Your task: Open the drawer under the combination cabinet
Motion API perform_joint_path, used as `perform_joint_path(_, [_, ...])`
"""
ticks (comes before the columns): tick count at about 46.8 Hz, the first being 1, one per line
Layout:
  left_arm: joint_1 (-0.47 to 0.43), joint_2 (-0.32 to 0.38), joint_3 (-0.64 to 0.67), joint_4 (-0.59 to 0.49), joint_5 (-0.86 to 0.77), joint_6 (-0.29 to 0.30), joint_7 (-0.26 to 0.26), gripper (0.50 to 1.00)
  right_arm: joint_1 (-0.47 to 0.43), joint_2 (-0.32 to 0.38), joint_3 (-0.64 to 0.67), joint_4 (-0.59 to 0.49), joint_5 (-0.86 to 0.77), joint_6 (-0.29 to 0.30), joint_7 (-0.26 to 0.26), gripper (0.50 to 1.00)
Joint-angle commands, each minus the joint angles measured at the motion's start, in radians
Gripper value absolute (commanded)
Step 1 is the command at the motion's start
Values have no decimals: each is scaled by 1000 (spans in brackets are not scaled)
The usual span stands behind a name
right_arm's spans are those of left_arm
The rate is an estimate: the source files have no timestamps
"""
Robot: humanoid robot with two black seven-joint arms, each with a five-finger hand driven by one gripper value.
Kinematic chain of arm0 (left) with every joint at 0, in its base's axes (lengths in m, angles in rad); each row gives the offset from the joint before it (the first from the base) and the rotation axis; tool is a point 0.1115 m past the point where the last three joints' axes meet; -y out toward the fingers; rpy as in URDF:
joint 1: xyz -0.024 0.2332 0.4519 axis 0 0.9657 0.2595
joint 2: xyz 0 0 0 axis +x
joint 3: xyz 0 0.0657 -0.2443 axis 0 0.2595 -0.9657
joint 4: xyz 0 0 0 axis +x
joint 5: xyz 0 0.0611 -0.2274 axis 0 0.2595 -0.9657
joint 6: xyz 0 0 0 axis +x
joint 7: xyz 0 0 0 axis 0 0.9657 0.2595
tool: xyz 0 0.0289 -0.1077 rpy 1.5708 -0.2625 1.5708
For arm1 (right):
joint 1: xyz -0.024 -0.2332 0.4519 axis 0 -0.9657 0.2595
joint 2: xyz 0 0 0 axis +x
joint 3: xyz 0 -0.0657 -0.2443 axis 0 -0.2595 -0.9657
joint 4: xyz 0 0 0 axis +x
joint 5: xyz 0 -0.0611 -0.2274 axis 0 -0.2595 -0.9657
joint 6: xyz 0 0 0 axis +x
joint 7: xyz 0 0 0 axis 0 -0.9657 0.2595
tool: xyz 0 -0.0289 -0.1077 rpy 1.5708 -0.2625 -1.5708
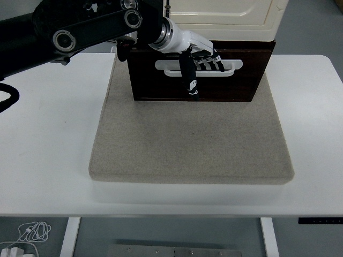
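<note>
1. The surface [48, 139] is a white tabletop that fills most of the head view, with its near edge running along the 6 o'clock side.
2. A beige-grey felt mat [190, 142] lies in the middle of the surface, square to it, with bare white showing at 3 and 9 o'clock.
3. At the mat's 12 o'clock end stands the combination cabinet [225, 13], cream-coloured on top; only its lower part is in frame.
4. Under that cream part sits the drawer [241, 85], dark brown wood, its front facing 6 o'clock and resting on the mat.
5. A white handle [233, 65] crosses the drawer front near its top, lying level.
6. The left arm [80, 29] is black and jointed; it comes in from 9 o'clock and reaches across toward 12 o'clock.
7. The left hand [195, 56] is at the handle: its fingers [211, 61] are curled over the bar and gripping it, while the thumb [188, 80] hangs down over the drawer front.
8. Beyond the surface, grey-blue floor [316, 27] shows at 1 to 2 o'clock.
9. Below the near edge, at 7 o'clock, a white table leg [69, 235] stands beside a coiled white cable [32, 233] on the floor; a second leg [269, 235] is at 5 o'clock.
</note>
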Motion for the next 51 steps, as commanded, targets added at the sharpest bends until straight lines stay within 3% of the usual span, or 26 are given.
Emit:
perform_joint_path(1, [1, -1, -1, -14, -2, -1, 0, 971, 0, 0, 0, 0, 0, 0, 0, 928])
perform_joint_path(51, [-2, 16, -13, -77, -16, -28, 0, 975, 0, 0, 0, 0, 0, 0, 0, 928])
